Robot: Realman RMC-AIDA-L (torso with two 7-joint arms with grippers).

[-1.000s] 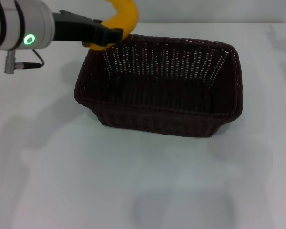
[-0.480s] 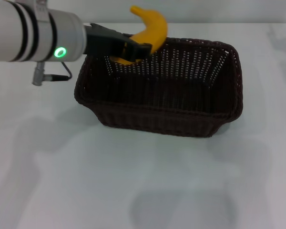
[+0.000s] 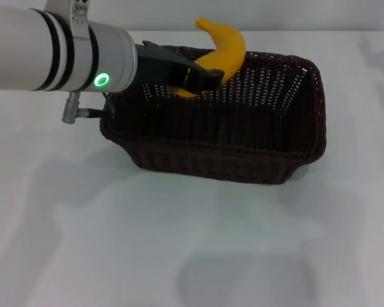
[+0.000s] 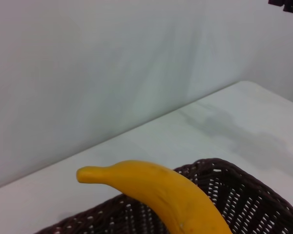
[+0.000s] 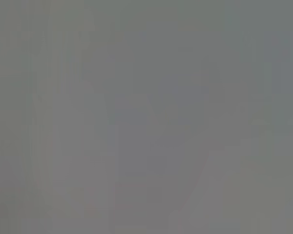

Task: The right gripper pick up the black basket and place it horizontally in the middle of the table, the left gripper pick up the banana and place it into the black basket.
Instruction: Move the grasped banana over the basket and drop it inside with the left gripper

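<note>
There is 1 black basket [image 3: 217, 125] on the white bench [image 3: 179, 243], 1 banana [image 3: 221, 51], and 1 arm in the head view. The basket sits with its long side running across the bench, mouth up, and nothing shows on its floor.

The left gripper [image 3: 201, 75] reaches in from the basket's left side, above the basket's left rear corner. Its black fingers [image 3: 179, 64] are closed around the lower part of the banana, and the fruit is held clear of the wicker. The banana curves upward from the grip, its free end rising above the basket's back rim. In the left wrist view the banana [image 4: 166, 195] crosses over the woven rim [image 4: 234, 180], its tip pointing out past the basket's edge toward the pale wall.

Bare bench lies on every side of the basket: a wide stretch in front of it, and narrower strips to its right and behind it. The arm's silver cylinder, with 1 green light, hangs over the bench left of the basket. The right gripper shows only its black fingertips, at the top right corner of the left wrist view; the right wrist view shows only flat grey.
</note>
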